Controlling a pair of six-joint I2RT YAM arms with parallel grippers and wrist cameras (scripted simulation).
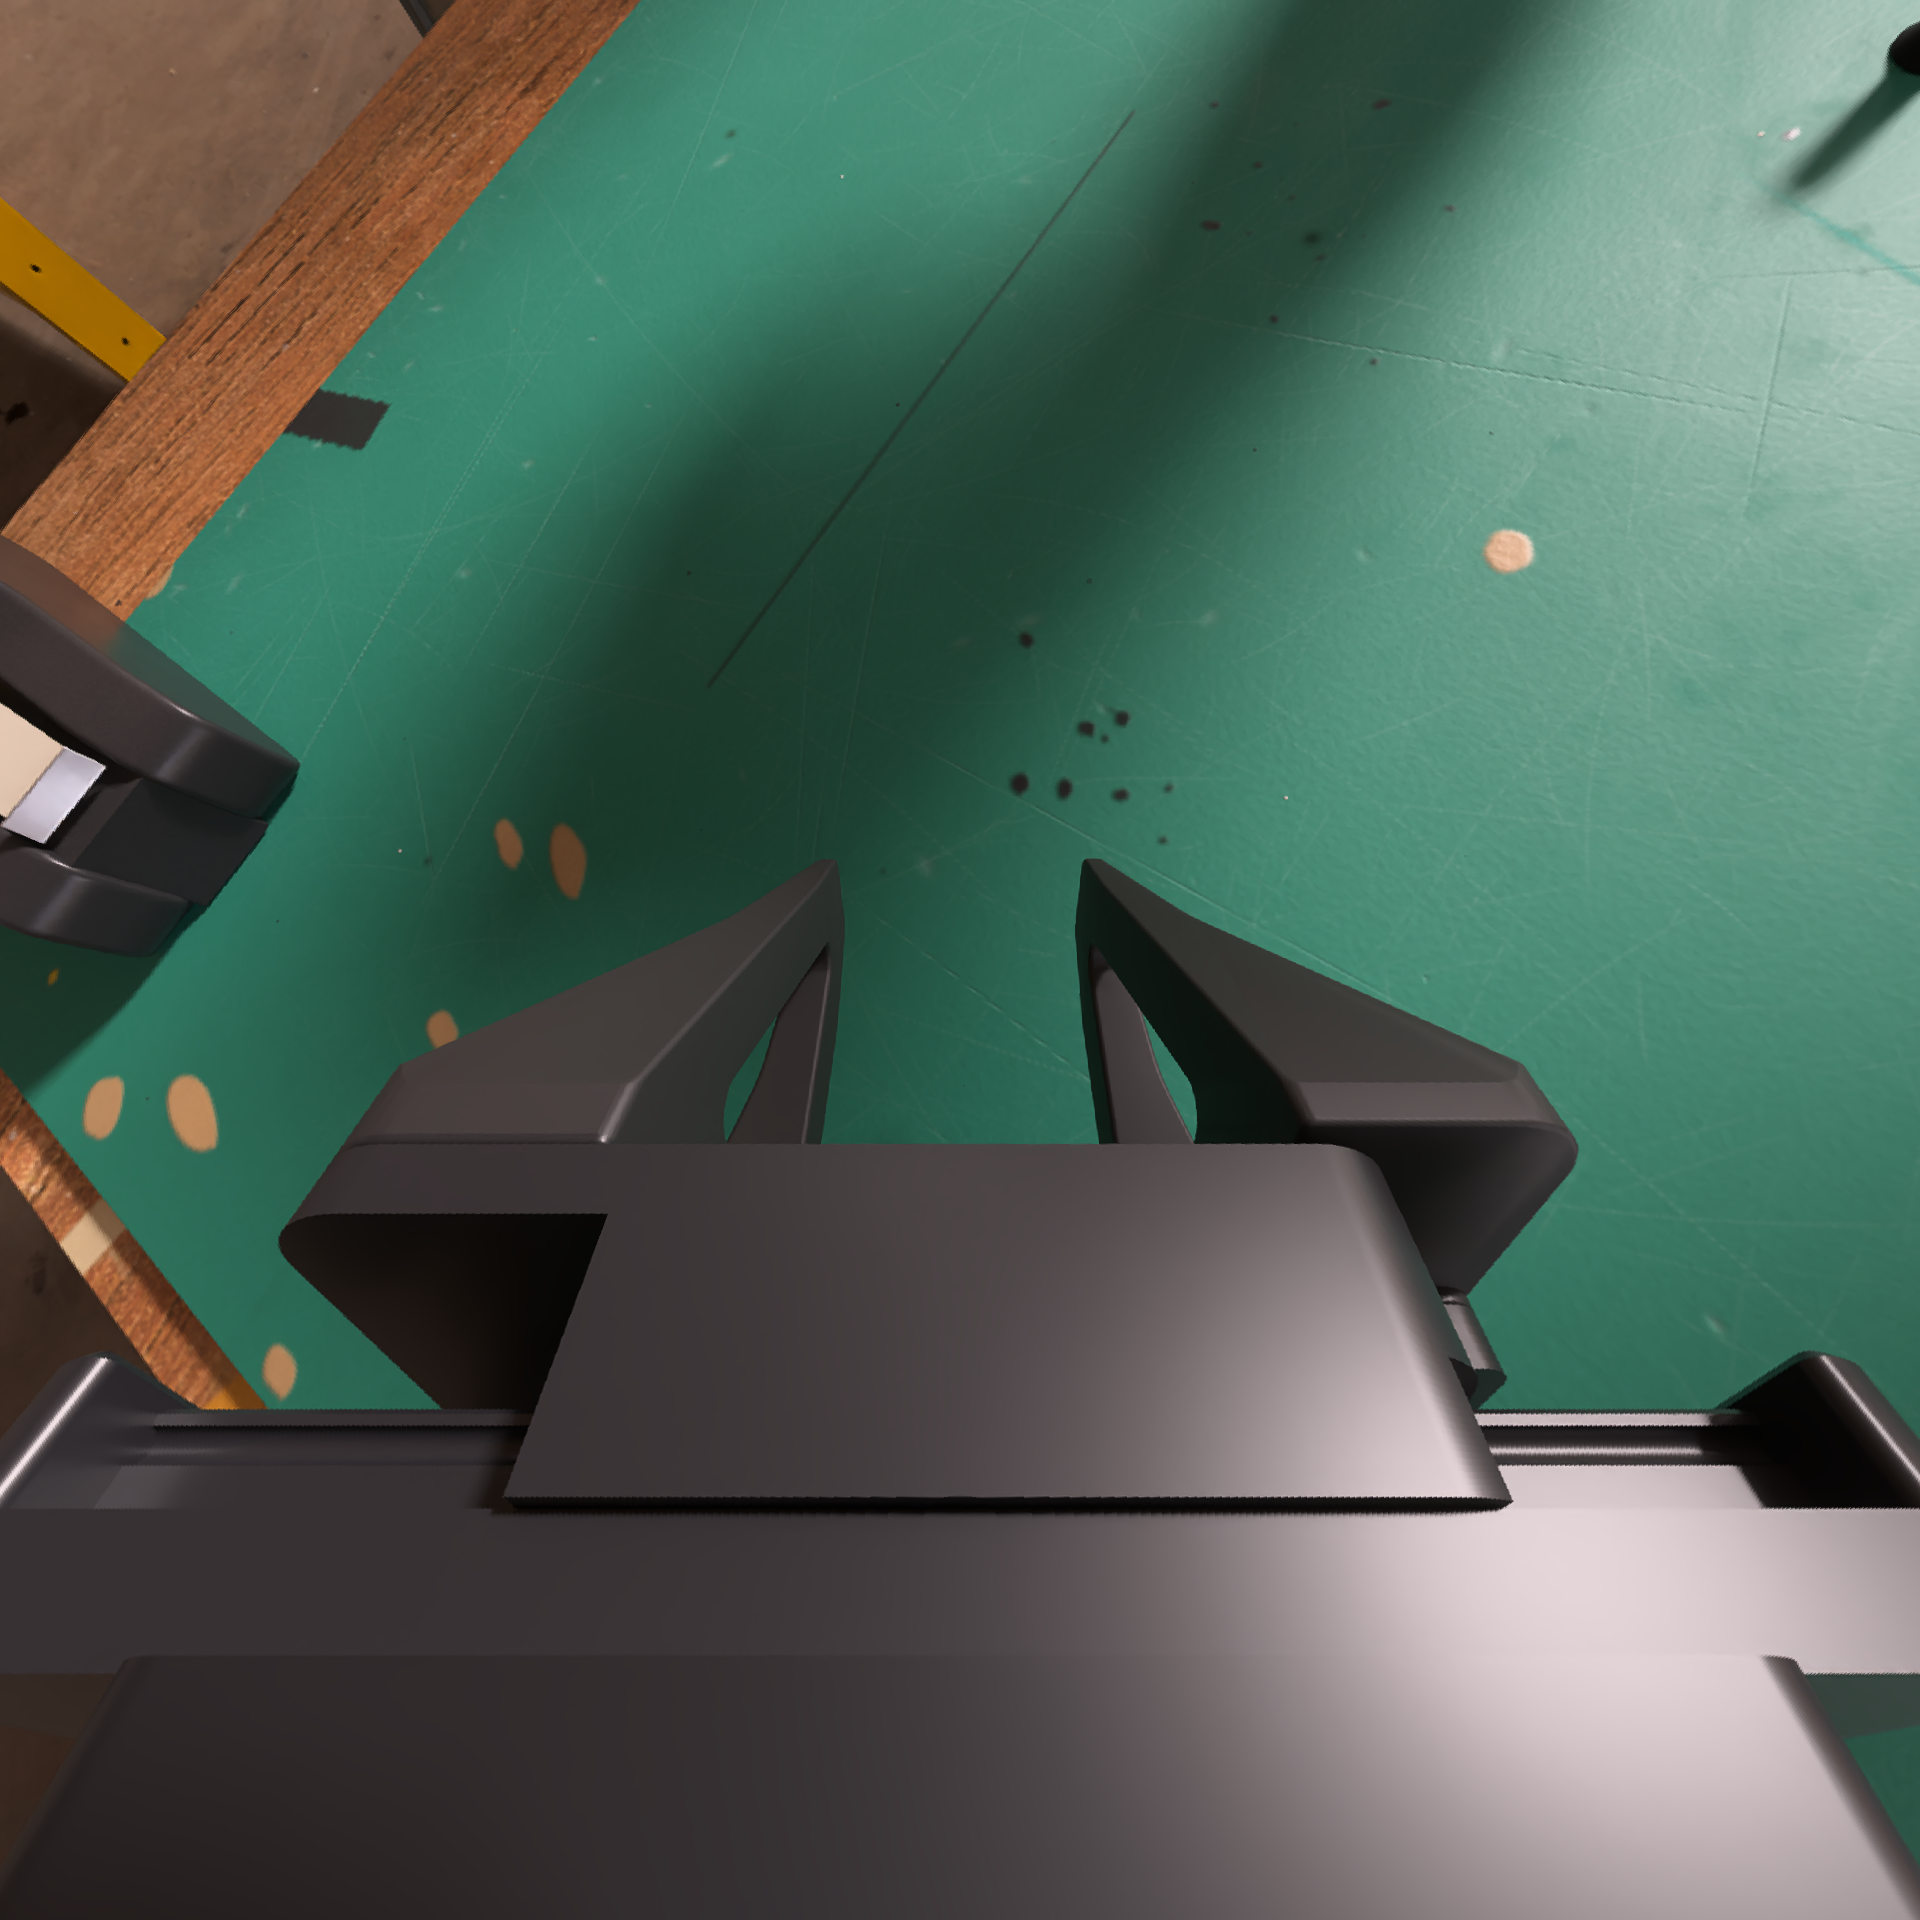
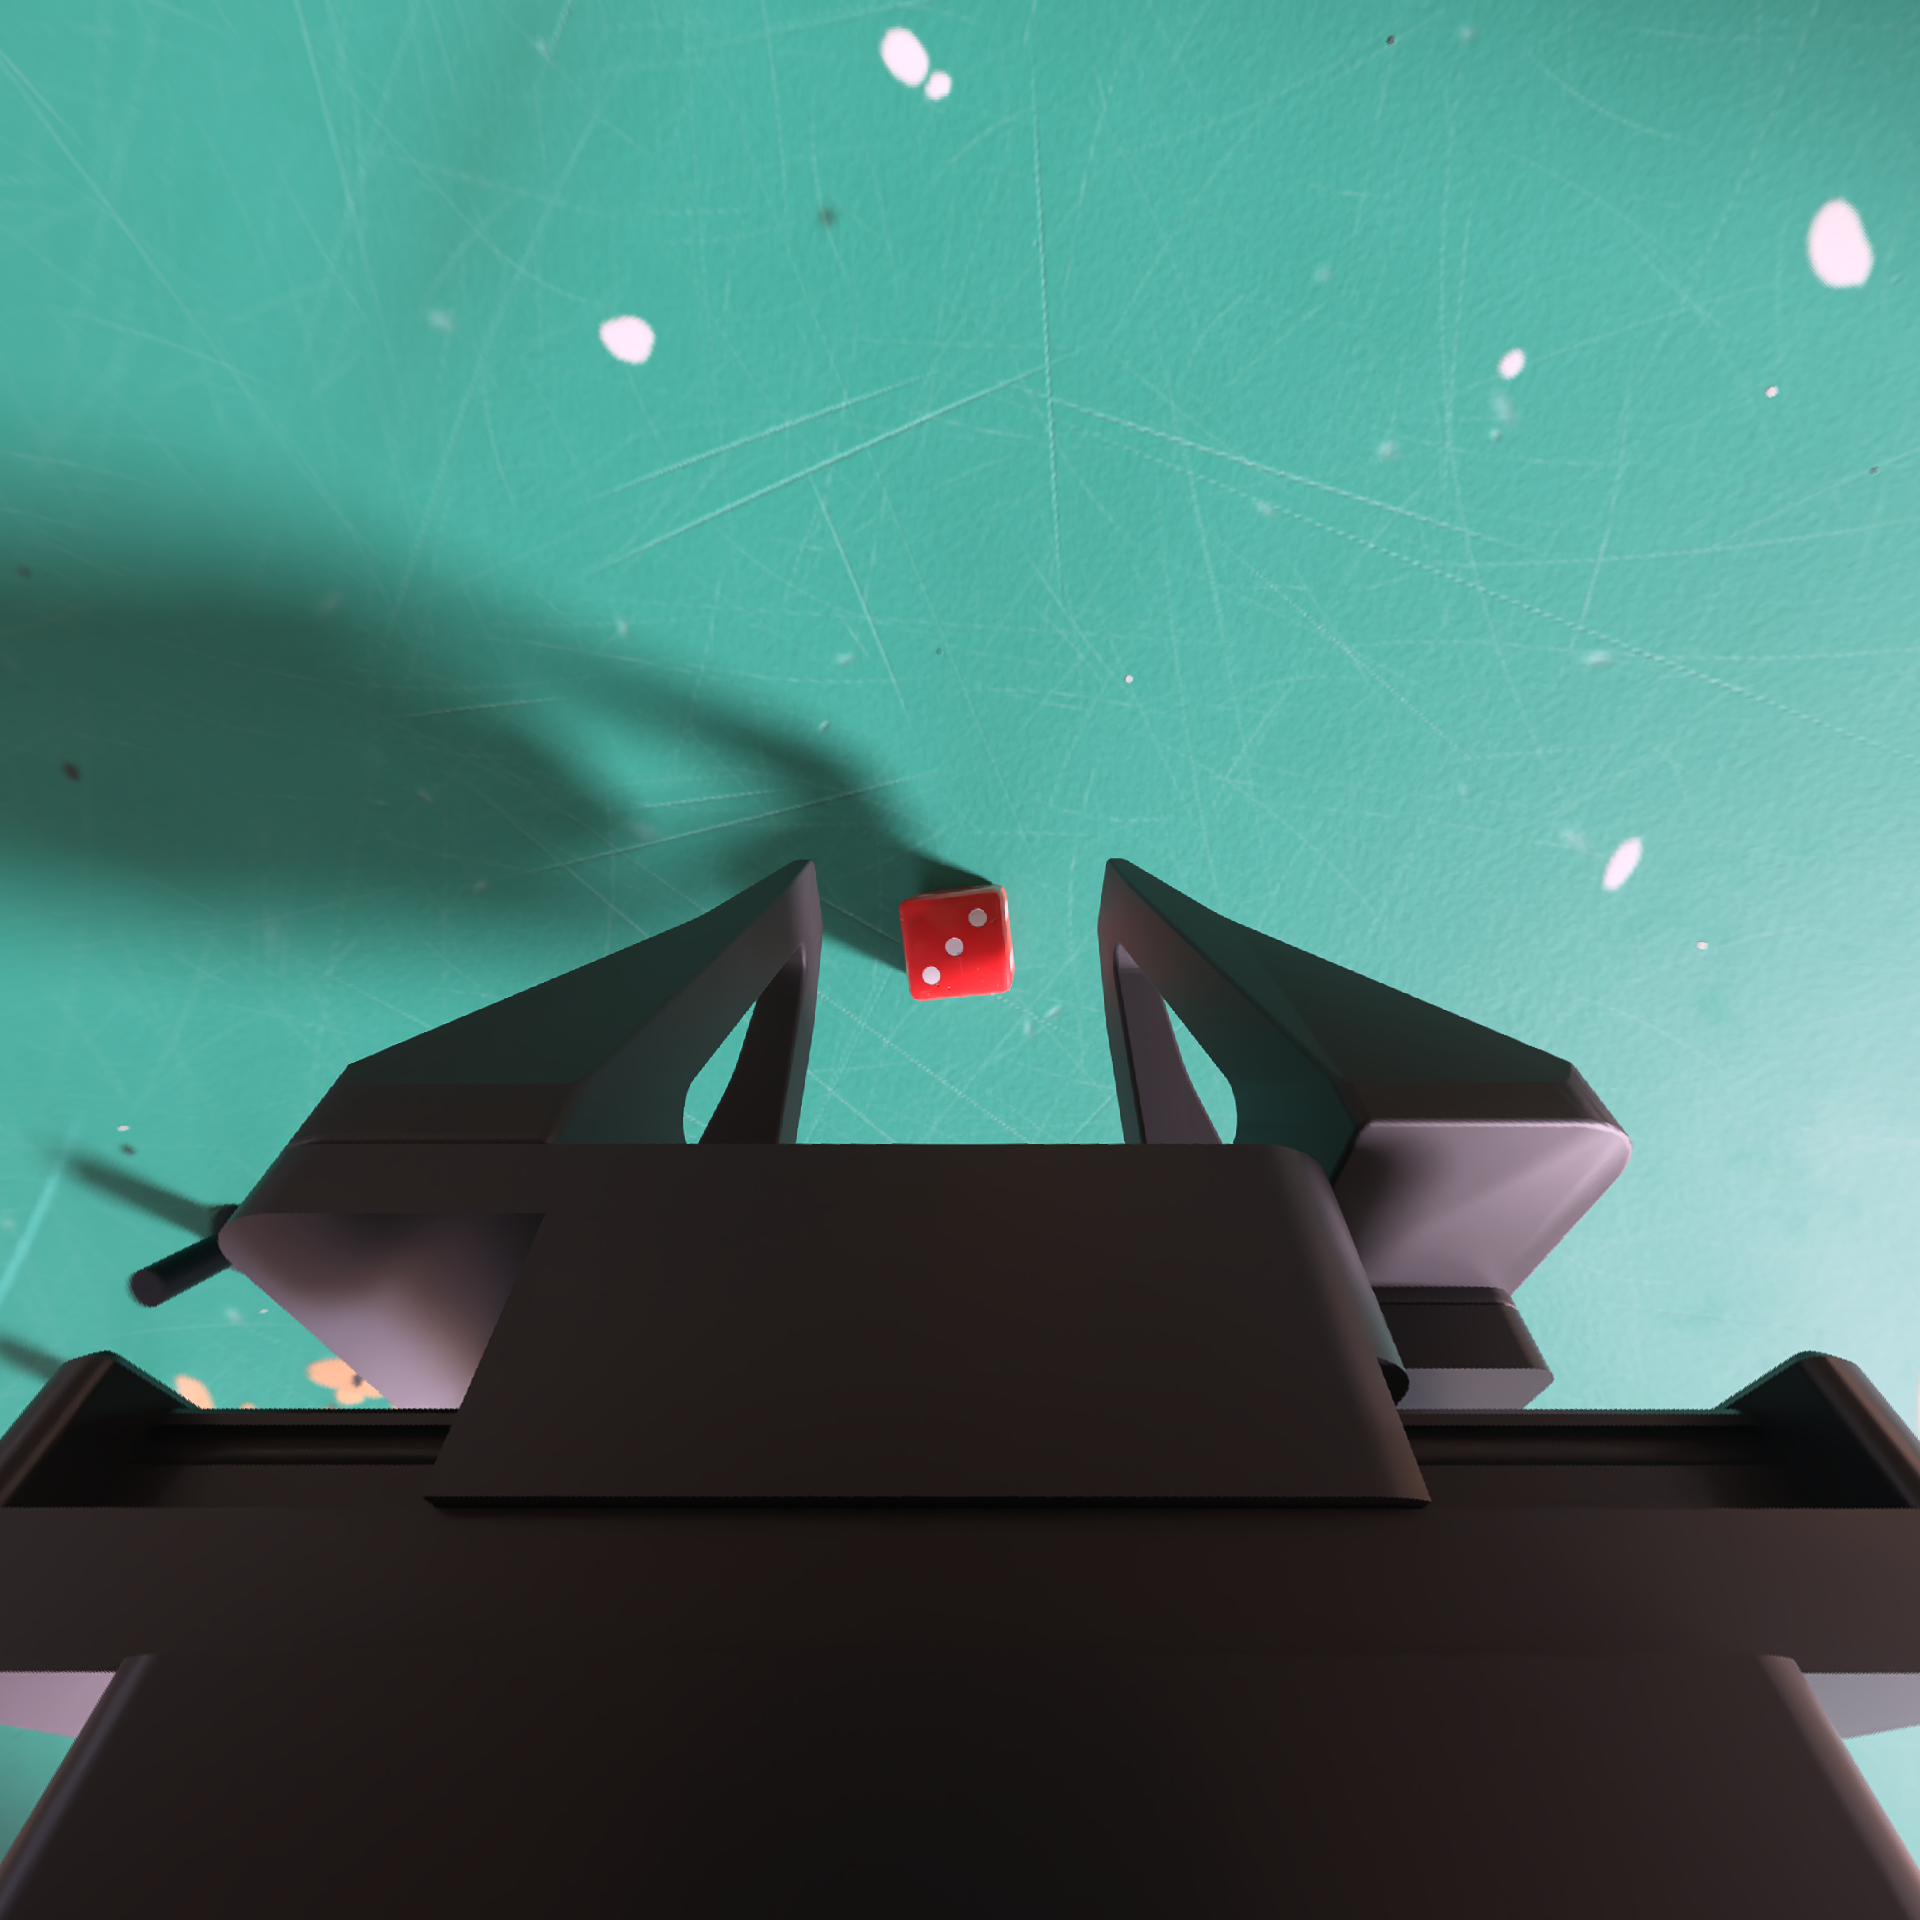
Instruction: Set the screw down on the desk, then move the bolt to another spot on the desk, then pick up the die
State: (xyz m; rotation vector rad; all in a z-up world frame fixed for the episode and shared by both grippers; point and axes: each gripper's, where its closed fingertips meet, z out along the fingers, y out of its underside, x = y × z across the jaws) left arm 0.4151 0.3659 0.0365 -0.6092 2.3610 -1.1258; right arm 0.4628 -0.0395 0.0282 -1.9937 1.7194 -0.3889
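Observation:
A small red die (image 2: 956, 943) with white pips lies on the green desk mat (image 2: 1247, 520), in the right wrist view. My right gripper (image 2: 960, 878) is open above it, and the die shows in the gap between the two fingertips, untouched. A thin dark rod-like part (image 2: 177, 1273) lies on the mat at the lower left, half hidden behind the left finger; I cannot tell whether it is the screw or the bolt. My left gripper (image 1: 959, 878) is open and empty over bare mat. A dark slim object (image 1: 1907, 52) shows at the top right corner of the left wrist view.
The mat's wooden border (image 1: 312, 270) runs along the left in the left wrist view, with floor beyond it. A dark arm base part (image 1: 135, 769) stands at the left edge. The mat is scratched and spotted with paint flecks.

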